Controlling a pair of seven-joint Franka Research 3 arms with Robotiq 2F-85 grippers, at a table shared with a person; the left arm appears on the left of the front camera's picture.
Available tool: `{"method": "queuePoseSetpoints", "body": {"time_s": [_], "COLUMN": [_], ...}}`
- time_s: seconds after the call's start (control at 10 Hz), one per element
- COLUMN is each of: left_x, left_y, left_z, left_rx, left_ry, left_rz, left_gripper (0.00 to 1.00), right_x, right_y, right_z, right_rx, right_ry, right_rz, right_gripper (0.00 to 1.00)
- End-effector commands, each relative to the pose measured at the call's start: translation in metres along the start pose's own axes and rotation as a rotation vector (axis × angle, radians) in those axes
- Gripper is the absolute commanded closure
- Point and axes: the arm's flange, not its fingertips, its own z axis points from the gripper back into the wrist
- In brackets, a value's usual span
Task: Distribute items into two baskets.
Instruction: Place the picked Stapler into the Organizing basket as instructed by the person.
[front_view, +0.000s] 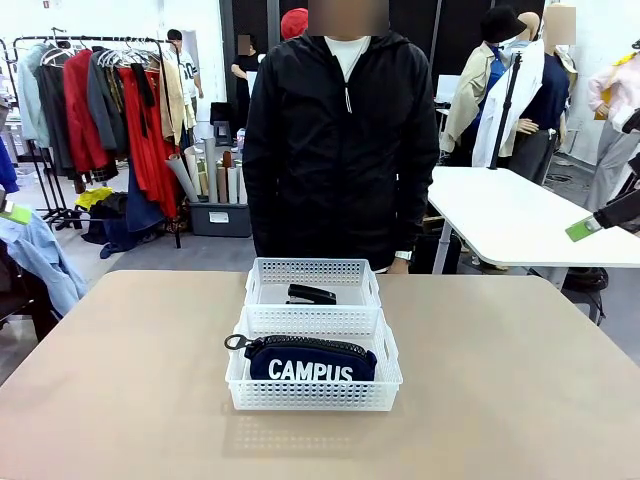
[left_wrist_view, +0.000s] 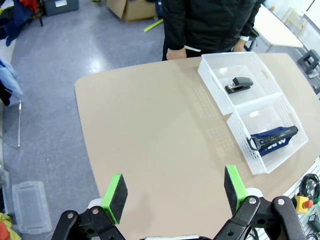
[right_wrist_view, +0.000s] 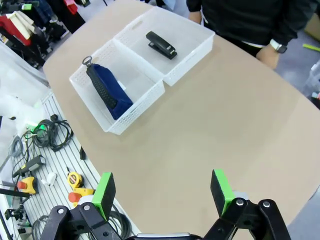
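Two white mesh baskets stand end to end at the table's middle. The near basket holds the navy pouch with white "CAMPUS" lettering, standing on its edge. Inside the far basket lies the small black stapler. In the left wrist view the stapler and pouch sit at the right, far from my left gripper, which is open and empty high above the table. My right gripper is also open and empty, well above the table, with the pouch and stapler far ahead.
A person in a black jacket stands at the table's far edge behind the baskets, hands near the edge. Cables and tools lie on a rack beside the table. Wide bare tabletop lies on both sides of the baskets.
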Motion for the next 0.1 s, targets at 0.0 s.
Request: {"method": "queuePoseSetpoints", "body": {"time_s": [0.0], "left_x": [0.0002], "left_y": [-0.0017], "left_z": [-0.0003], "left_rx": [-0.008], "left_ry": [-0.004], "left_rz": [0.007], "left_gripper": [0.0], "right_x": [-0.0013], "right_y": [0.0005], "right_z": [0.0018], "right_rx": [0.004], "right_ry": [0.001], "right_rz": [-0.014], "right_gripper": [0.0]}}
